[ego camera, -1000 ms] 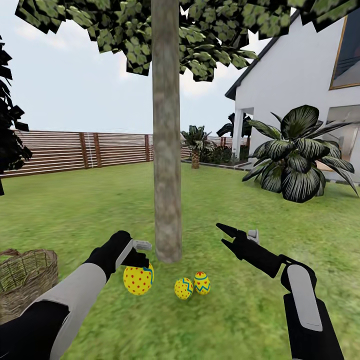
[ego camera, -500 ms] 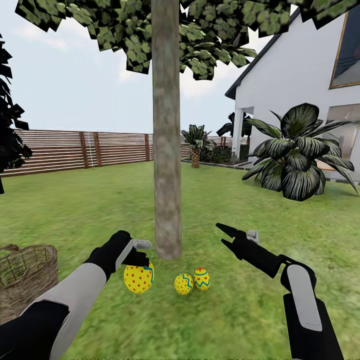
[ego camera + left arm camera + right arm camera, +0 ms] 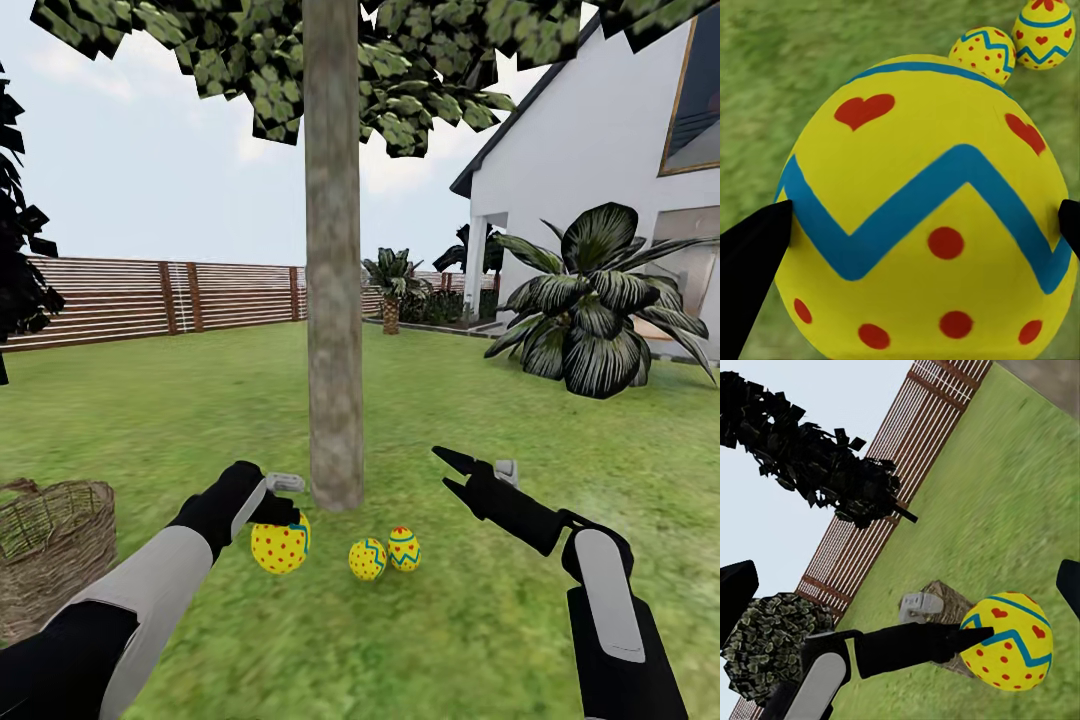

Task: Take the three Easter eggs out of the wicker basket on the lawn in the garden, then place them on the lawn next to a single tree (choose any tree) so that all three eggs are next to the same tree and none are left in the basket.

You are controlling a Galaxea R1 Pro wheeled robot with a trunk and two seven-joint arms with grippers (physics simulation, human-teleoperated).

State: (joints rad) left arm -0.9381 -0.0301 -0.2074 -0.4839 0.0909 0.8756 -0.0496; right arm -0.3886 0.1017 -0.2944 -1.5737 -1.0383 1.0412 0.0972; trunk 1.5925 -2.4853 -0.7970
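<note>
Yellow, banded in blue zigzag and dotted red, the third egg point(image 3: 281, 546) sits pinched in the left gripper point(image 3: 277, 508) at the lower left of centre in the head view, low over the grass just beside the trunk; the left wrist view shows a dark finger point(image 3: 754, 259) pressed to each flank of it, so it is carried, not yet set down. Holding it so low suggests a gentle release that keeps it from rolling. Just to its right, two more eggs point(image 3: 385, 555) already lie touching on the lawn point(image 3: 150, 420) at the foot of the tree point(image 3: 334, 300). The right gripper point(image 3: 450, 474) hangs spread and empty at centre right, clear of the work. At the lower left edge stands the basket point(image 3: 50, 550), its inside hard to read.
</note>
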